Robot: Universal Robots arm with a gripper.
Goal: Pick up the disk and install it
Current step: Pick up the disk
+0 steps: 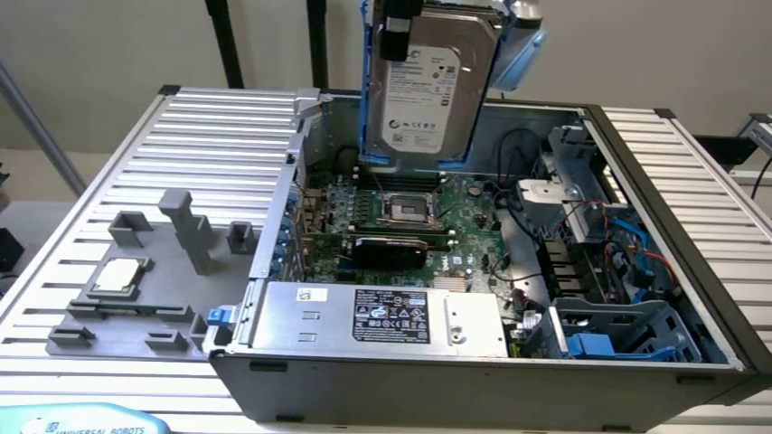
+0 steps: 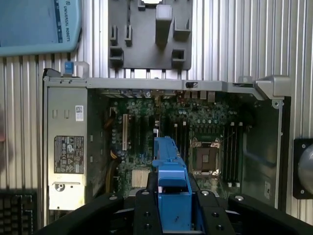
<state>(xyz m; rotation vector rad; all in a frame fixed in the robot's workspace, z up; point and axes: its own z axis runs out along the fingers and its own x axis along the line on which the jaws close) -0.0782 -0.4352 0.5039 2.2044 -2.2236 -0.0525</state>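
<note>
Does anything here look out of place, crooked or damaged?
The disk hangs upright in the end effector above the open computer case, not yet installed. Nothing else looks askew or damaged.

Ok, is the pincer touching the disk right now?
Touching. In the exterior view the disk hangs upright over the open case, with the pincer clamped on its top end.

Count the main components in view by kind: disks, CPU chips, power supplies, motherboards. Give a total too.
disk: 1
CPU chip: 1
power supply: 1
motherboard: 1
Total: 4
</note>
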